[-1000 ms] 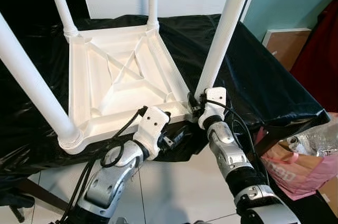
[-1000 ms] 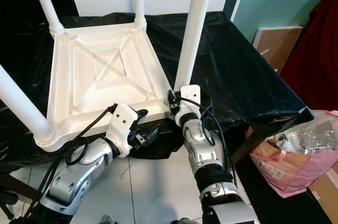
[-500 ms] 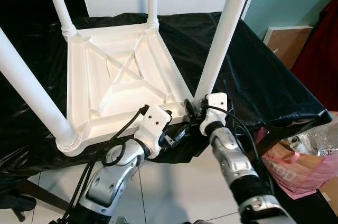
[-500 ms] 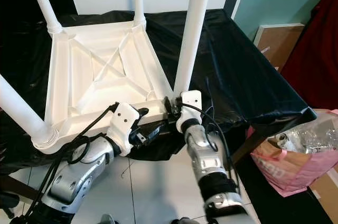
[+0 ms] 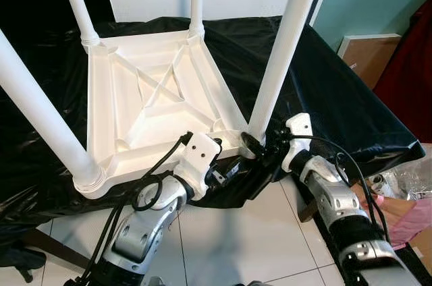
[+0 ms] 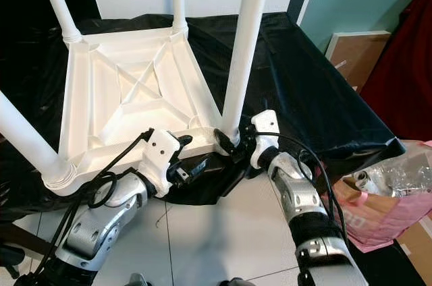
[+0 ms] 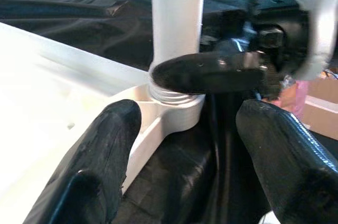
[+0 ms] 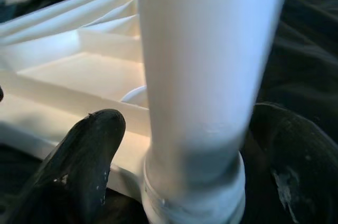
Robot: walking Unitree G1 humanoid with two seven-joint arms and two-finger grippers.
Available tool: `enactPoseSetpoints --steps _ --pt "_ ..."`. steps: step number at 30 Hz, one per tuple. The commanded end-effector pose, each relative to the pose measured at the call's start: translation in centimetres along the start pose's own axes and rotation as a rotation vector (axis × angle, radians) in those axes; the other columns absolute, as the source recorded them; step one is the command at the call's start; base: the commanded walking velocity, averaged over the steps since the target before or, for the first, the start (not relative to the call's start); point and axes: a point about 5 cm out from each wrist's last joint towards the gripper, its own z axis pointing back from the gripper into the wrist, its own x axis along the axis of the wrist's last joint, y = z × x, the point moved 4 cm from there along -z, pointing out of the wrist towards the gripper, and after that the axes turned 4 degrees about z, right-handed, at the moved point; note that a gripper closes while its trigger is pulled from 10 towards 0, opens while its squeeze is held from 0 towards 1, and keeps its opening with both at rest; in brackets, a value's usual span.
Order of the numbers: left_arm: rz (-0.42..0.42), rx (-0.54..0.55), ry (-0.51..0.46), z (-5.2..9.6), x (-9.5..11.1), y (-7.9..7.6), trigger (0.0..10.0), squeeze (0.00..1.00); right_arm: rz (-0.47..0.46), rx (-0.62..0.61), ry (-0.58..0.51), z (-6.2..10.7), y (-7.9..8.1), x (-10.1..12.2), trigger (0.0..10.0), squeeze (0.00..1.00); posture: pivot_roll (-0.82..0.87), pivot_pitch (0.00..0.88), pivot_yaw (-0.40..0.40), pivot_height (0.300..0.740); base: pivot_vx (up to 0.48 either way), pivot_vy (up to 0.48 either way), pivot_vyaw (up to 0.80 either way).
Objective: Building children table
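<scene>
White plastic children's table [image 5: 158,107], inverted, rests on a bench draped in black plastic sheeting [image 5: 331,107], its four round white legs pointing upward. One table edge lies along the bench's near edge, and the near right corner, carrying a white cylindrical leg [image 5: 280,50], sits just at that edge.

Right gripper [image 8: 185,182]: fingers spread around the base of this leg, one black finger [image 8: 79,166] on each side of its threaded collar; whether the pads press on it cannot be told.

Left gripper [image 7: 182,145]: wide open, holding nothing, poised just beside the same corner socket from in front of the bench's near edge, one finger [image 7: 100,155] near the table frame.

White tiled floor [image 5: 256,232] lies open below the bench edge between the two arms. A pink bag [image 6: 378,212] sits on the floor near the bench's right corner, just beside the right arm.
</scene>
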Motion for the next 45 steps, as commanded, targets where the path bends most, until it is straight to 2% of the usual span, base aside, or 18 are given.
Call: enactPoseSetpoints --steps 1,7,8,9,16,22,23,24,25,26,27,30,33,35,37,40,44,45 --pt "-0.011 -0.025 -0.001 -0.1 -0.1 -0.4 10.0 0.0 0.019 0.026 0.009 0.0 0.1 -0.2 10.0 0.0 0.05 0.049 -0.065 0.74 0.0 0.0 0.0" --pt "-0.02 -0.03 0.002 -0.2 -0.1 -0.3 10.0 0.0 0.06 0.066 0.032 -1.5 0.1 0.1 10.0 0.0 0.06 0.034 -0.063 0.74 0.0 0.0 0.0" --pt "-0.022 -0.028 0.002 -0.1 0.0 -0.1 10.0 0.0 0.066 0.08 0.046 -1.7 0.2 -0.1 2.5 0.0 0.07 0.034 -0.066 0.74 0.0 0.0 0.0" --pt "-0.023 -0.022 0.001 0.0 0.1 0.0 10.0 0.0 0.066 0.101 0.064 -1.8 0.4 -0.6 0.0 0.0 0.07 0.034 -0.066 0.74 0.0 0.0 0.0" --pt "-0.023 -0.02 0.002 0.0 0.1 0.1 10.0 0.0 0.062 0.105 0.07 -1.7 0.5 -0.7 0.0 0.0 0.07 0.034 -0.066 0.74 0.0 0.0 0.0" --pt "-0.019 -0.017 0.004 0.1 0.0 0.1 10.0 0.0 0.03 0.065 0.1 -1.3 0.3 -2.0 0.0 0.0 0.08 0.033 -0.064 0.74 0.0 0.0 0.0" --pt "-0.022 -0.017 0.005 0.1 0.0 0.1 10.0 0.0 0.019 0.043 0.098 -1.3 0.4 -2.2 1.4 0.0 0.07 0.035 -0.063 0.74 0.0 0.0 0.0" --pt "-0.022 -0.017 0.005 0.1 0.0 0.1 10.0 0.0 0.019 0.043 0.098 -1.3 0.4 -2.2 1.4 0.0 0.07 0.035 -0.063 0.74 0.0 0.0 0.0" --pt "-0.023 -0.018 0.005 0.1 0.0 0.2 10.0 0.0 0.014 0.008 0.105 -1.3 0.4 -2.4 6.8 0.0 0.07 0.036 -0.061 0.74 0.0 0.0 0.0" --pt "-0.023 -0.018 0.005 0.1 0.0 0.2 10.0 0.0 0.014 0.008 0.105 -1.3 0.4 -2.4 6.8 0.0 0.07 0.036 -0.061 0.74 0.0 0.0 0.0" --pt "-0.024 -0.019 0.006 0.1 0.0 0.2 10.0 0.0 0.008 -0.027 0.109 -1.3 0.4 -2.7 10.0 0.0 0.07 0.038 -0.059 0.74 0.0 0.0 0.0" --pt "-0.024 -0.021 0.007 0.1 -0.1 0.2 10.0 0.0 0.008 -0.063 0.11 -1.3 0.4 -2.8 10.0 0.0 0.06 0.041 -0.057 0.74 0.0 0.0 0.0" --pt "-0.024 -0.028 0.012 0.1 -0.2 0.0 10.0 0.0 -0.029 -0.213 0.107 -1.1 -0.1 -3.0 10.0 0.0 0.06 0.048 -0.053 0.74 0.0 0.0 0.0" --pt "-0.024 -0.028 0.012 0.1 -0.2 0.0 10.0 0.0 -0.029 -0.213 0.107 -1.1 -0.1 -3.0 10.0 0.0 0.06 0.048 -0.053 0.74 0.0 0.0 0.0" --pt "-0.023 -0.029 0.013 0.1 -0.3 -0.1 10.0 0.0 -0.056 -0.269 0.105 -1.0 -0.1 -3.1 10.0 0.0 0.06 0.05 -0.051 0.74 0.0 0.0 0.0" --pt "-0.022 -0.034 0.016 0.1 -0.4 -0.2 10.0 0.0 -0.118 -0.38 0.106 -0.9 0.6 -3.6 10.0 0.0 0.05 0.052 -0.049 0.74 0.0 0.0 0.0" --pt "-0.021 -0.036 0.017 0.1 -0.4 -0.2 10.0 0.0 -0.134 -0.427 0.107 -0.8 0.7 -3.7 10.0 0.0 0.05 0.053 -0.048 0.74 0.0 0.0 0.0" --pt "-0.021 -0.037 0.016 0.1 -0.4 -0.2 10.0 0.0 -0.147 -0.474 0.113 -0.8 0.8 -3.8 10.0 0.0 0.05 0.055 -0.047 0.74 0.0 0.0 0.0"
